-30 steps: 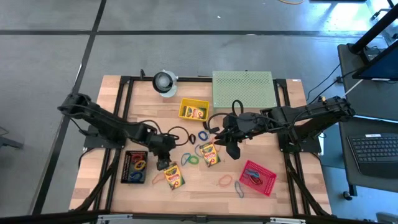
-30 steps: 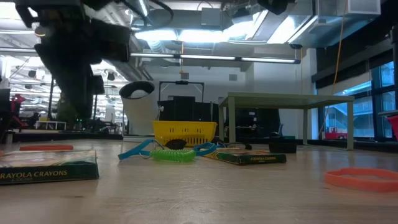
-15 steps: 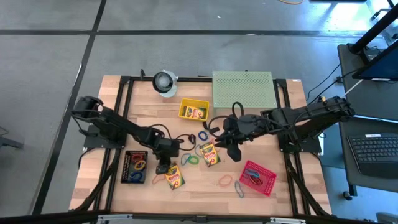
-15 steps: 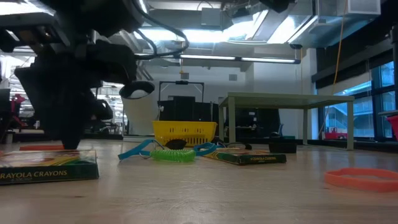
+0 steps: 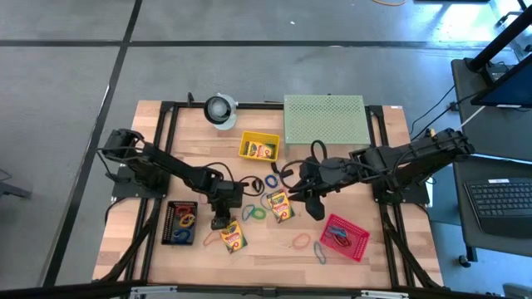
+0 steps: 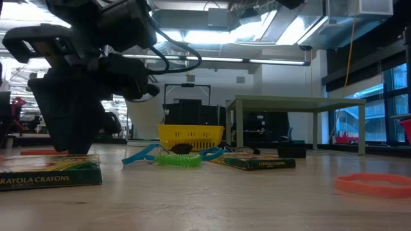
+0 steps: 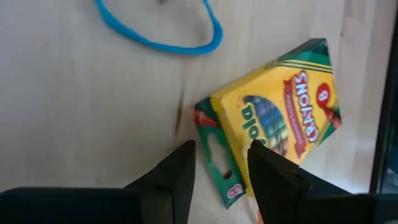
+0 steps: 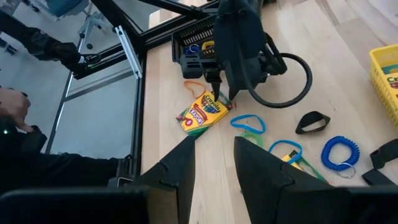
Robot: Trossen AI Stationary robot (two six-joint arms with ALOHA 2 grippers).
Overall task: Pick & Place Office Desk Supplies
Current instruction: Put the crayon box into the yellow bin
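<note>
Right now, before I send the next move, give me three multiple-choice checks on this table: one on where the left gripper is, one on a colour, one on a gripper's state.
1. The left gripper is over:
A. the yellow basket
B. the crayon box near the front edge
C. the red basket

2. The loop beside that crayon box in the left wrist view is:
A. blue
B. orange
C. red

3. The left gripper's fingers are:
A. shut on the crayon box
B. shut on a loop
C. open, with nothing between them

Answers:
1. B: the high view shows it at the end of the crayon box.
2. A: the blue loop lies on the wood beside the box.
3. C: the fingers stand apart, with box and table showing in the gap.
</note>
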